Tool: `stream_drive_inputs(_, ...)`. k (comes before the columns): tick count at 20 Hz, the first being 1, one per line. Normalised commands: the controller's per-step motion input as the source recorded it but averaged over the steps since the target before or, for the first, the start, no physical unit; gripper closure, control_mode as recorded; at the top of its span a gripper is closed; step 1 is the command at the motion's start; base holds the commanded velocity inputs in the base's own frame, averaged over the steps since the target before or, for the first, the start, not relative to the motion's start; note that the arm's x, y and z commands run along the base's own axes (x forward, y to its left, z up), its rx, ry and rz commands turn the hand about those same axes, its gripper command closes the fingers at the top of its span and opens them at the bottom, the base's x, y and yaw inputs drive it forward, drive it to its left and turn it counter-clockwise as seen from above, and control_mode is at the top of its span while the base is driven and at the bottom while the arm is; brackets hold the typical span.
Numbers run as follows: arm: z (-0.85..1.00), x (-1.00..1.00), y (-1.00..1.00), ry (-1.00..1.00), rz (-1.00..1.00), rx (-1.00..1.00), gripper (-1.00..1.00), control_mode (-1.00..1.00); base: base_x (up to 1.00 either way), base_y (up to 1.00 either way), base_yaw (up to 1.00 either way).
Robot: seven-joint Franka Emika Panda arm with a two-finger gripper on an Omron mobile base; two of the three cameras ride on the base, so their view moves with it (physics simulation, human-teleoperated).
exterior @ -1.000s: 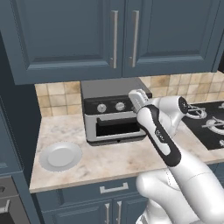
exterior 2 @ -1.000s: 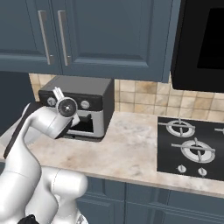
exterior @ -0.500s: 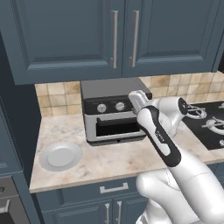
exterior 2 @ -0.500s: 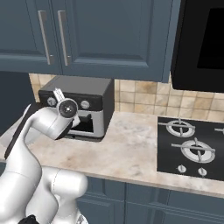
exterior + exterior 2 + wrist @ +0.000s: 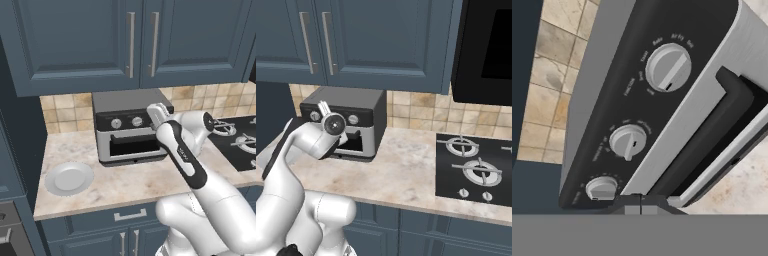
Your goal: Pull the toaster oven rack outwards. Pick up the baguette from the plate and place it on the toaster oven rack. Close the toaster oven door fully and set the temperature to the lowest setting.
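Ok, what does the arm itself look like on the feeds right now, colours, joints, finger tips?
The arm is glossy white with rounded, bulbous links and a long black band along the forearm. A round silver-and-dark cap marks the joint near the hand. The gripper has two small dark grey finger tips, pressed together. No cables visible.

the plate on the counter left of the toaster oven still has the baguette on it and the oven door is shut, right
Not quite. In the left base view the plate, on the counter left of the toaster oven, is bare, with no baguette on it. The toaster oven door does look shut.
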Motion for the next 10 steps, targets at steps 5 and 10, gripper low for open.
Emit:
stream_drive_inputs(5, -0.1, 0.18, 0.0, 0.0, 0.0, 0.0, 1.0, -1.0, 0.0, 0.0, 0.0)
stream_drive_inputs(10, -0.13, 0.22, 0.0, 0.0, 0.0, 0.0, 1.0, -1.0, 0.0, 0.0, 0.0)
